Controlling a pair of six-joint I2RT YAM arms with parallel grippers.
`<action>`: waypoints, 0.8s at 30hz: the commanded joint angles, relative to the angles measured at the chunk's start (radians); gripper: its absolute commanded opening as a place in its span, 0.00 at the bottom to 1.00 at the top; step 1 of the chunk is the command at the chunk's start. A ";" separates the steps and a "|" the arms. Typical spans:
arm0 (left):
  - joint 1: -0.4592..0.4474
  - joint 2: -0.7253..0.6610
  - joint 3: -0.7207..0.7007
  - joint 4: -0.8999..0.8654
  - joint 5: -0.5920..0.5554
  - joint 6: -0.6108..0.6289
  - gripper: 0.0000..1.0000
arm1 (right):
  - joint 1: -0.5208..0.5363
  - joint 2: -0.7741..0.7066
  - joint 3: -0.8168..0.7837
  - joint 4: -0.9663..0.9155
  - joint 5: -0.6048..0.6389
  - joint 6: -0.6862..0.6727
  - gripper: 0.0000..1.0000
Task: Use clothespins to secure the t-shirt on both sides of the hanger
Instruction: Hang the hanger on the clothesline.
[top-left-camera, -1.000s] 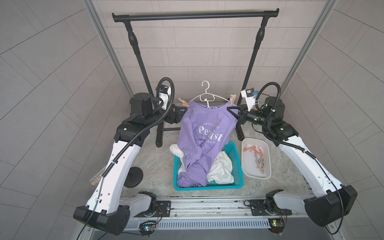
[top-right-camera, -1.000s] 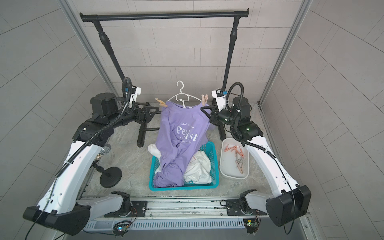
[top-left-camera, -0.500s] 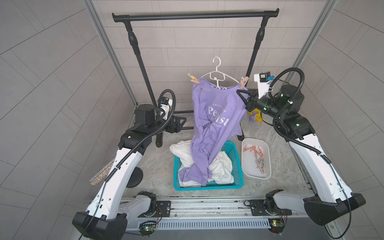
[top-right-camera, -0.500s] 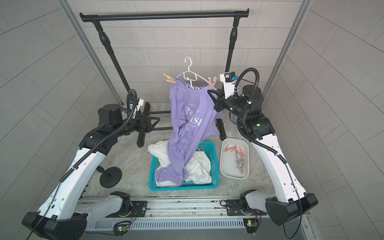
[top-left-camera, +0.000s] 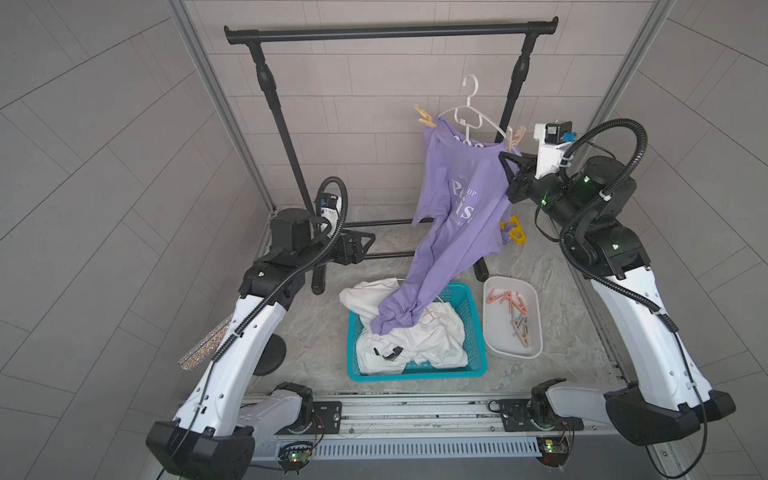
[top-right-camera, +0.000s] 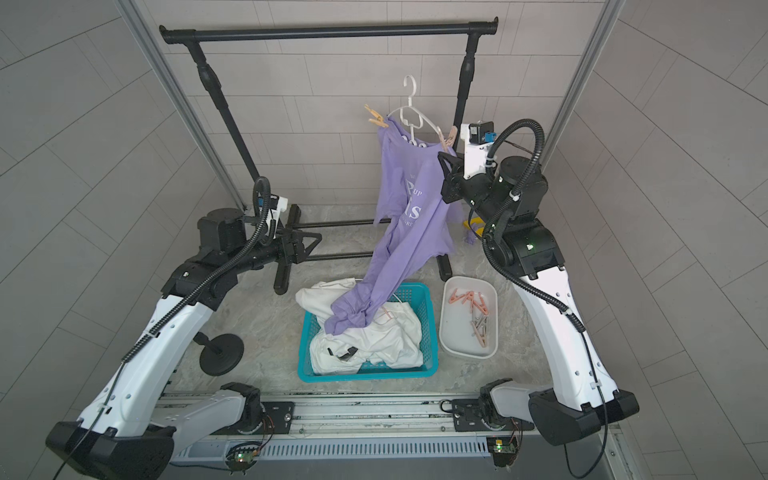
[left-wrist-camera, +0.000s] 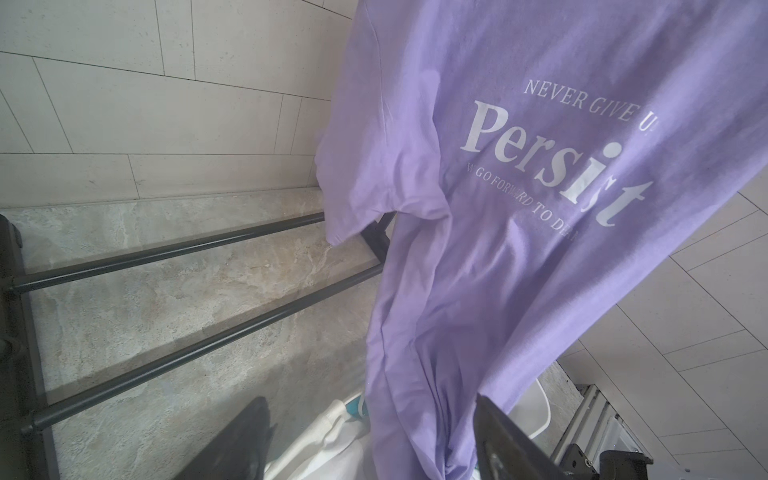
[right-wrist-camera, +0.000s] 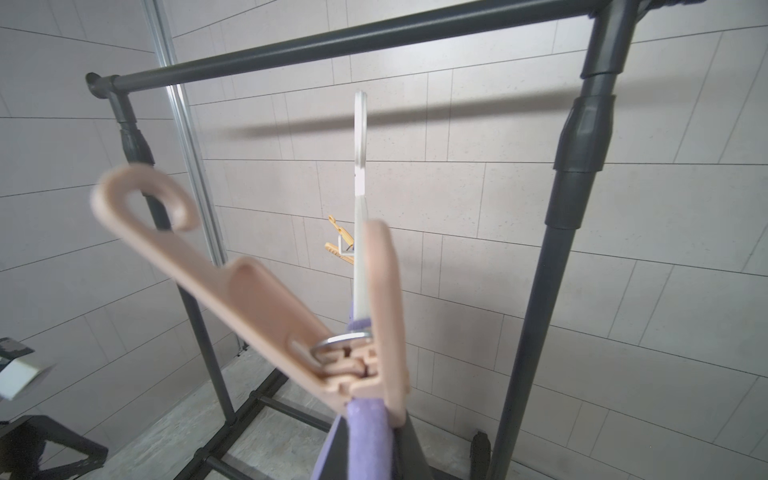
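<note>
A purple t-shirt (top-left-camera: 457, 208) hangs on a white hanger (top-left-camera: 469, 112), its lower end trailing into the basket. A peach-tan clothespin (top-left-camera: 424, 116) grips one shoulder end and a pink clothespin (top-left-camera: 515, 135) the other; the pink one fills the right wrist view (right-wrist-camera: 266, 299). My right gripper (top-left-camera: 505, 160) is shut on the cloth-covered hanger arm just below the pink clothespin (right-wrist-camera: 370, 436), holding it up beneath the rack's bar. My left gripper (top-left-camera: 365, 245) is open and empty, low at the left near the rack's base, its fingers (left-wrist-camera: 249, 440) pointing at the shirt (left-wrist-camera: 519, 249).
A black clothes rack (top-left-camera: 390, 33) spans the back, with its foot rails on the floor. A teal basket (top-left-camera: 415, 372) holds white clothes. A white tray (top-left-camera: 507, 349) at its right holds several clothespins. A yellow object (top-left-camera: 515, 230) lies behind the shirt. A round black stand (top-left-camera: 270, 353) sits by the left arm.
My right arm has lifted the hanger and t-shirt up and to the right. The left arm has drawn back to the left and lower, away from the shirt.
</note>
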 joint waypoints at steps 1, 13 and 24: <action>-0.003 -0.009 0.001 0.039 0.017 -0.015 0.80 | -0.003 0.007 0.042 0.149 0.064 -0.023 0.00; -0.004 -0.028 -0.001 0.048 0.017 -0.023 0.80 | -0.003 0.063 0.073 0.309 0.121 -0.065 0.00; -0.003 -0.034 0.007 0.054 0.015 -0.033 0.80 | -0.003 0.118 0.099 0.414 0.157 -0.066 0.00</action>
